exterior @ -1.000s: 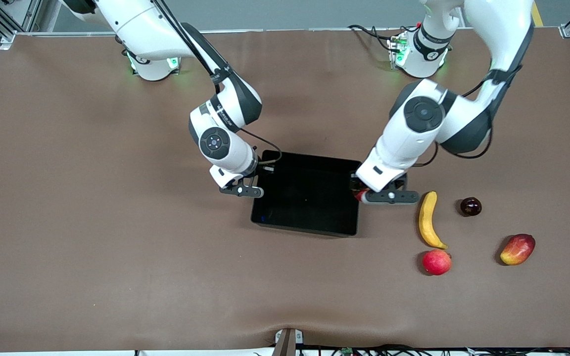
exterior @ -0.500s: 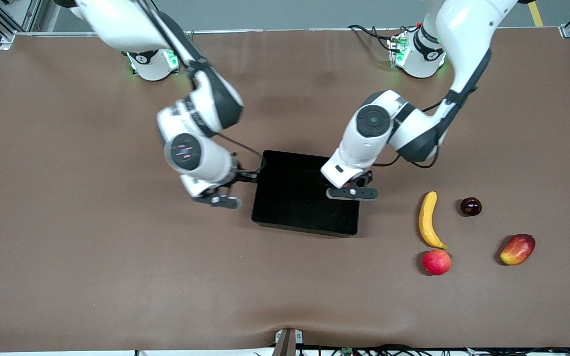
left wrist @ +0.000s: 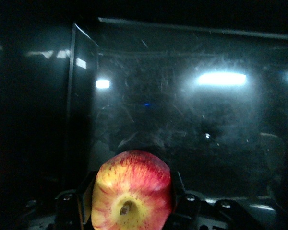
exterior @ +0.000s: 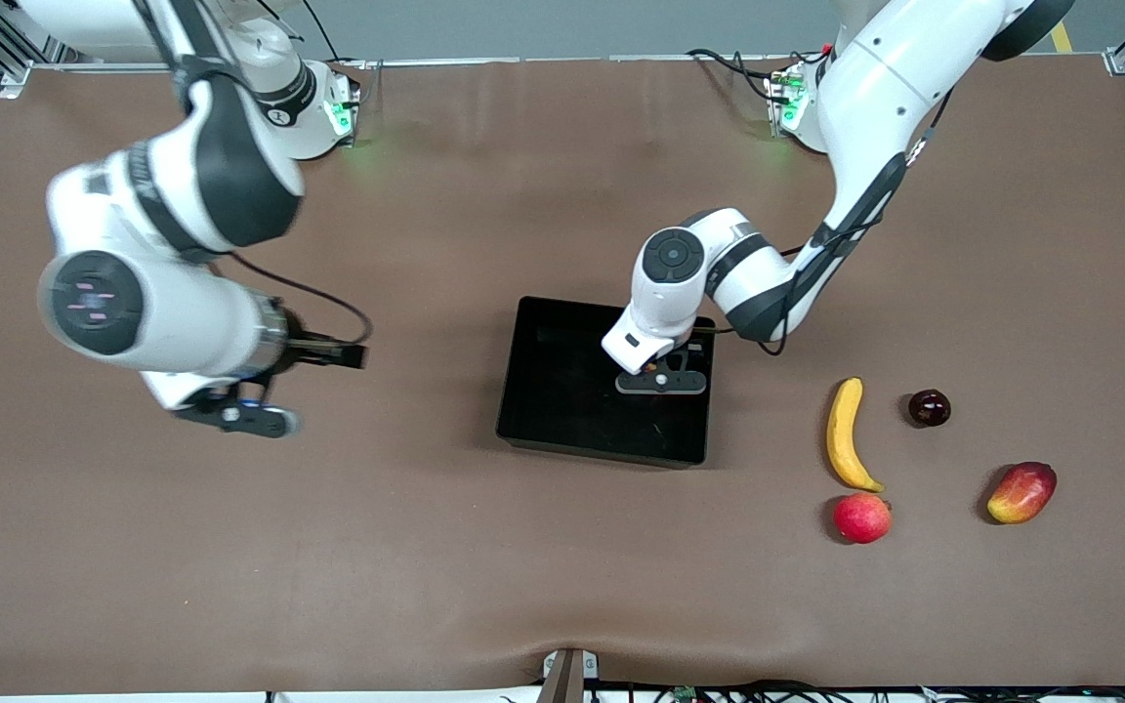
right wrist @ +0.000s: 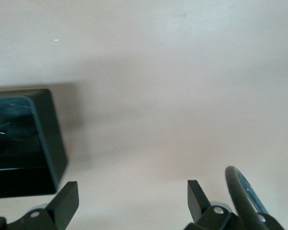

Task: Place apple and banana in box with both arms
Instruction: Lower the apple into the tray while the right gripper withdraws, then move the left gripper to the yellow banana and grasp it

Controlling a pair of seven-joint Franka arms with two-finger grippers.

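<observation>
My left gripper [exterior: 662,379] is shut on the apple [left wrist: 132,191], red with yellow streaks, and holds it over the inside of the black box [exterior: 562,400], at the part toward the left arm's end. The left wrist view shows the box's glossy floor and wall [left wrist: 81,96] below the apple. The banana [exterior: 845,434] lies on the table beside the box, toward the left arm's end. My right gripper [exterior: 235,415] is open and empty over bare table toward the right arm's end; its wrist view shows the open gripper [right wrist: 132,191] and a box corner [right wrist: 43,139].
An evenly pinkish-red round fruit [exterior: 861,517] lies just nearer the front camera than the banana's tip. A dark cherry-like fruit [exterior: 929,407] and a red-yellow mango [exterior: 1021,492] lie farther toward the left arm's end. A brown cloth covers the table.
My left gripper has carried the apple from the box's edge to over its inside. My right arm has swung away from the box toward its own end of the table.
</observation>
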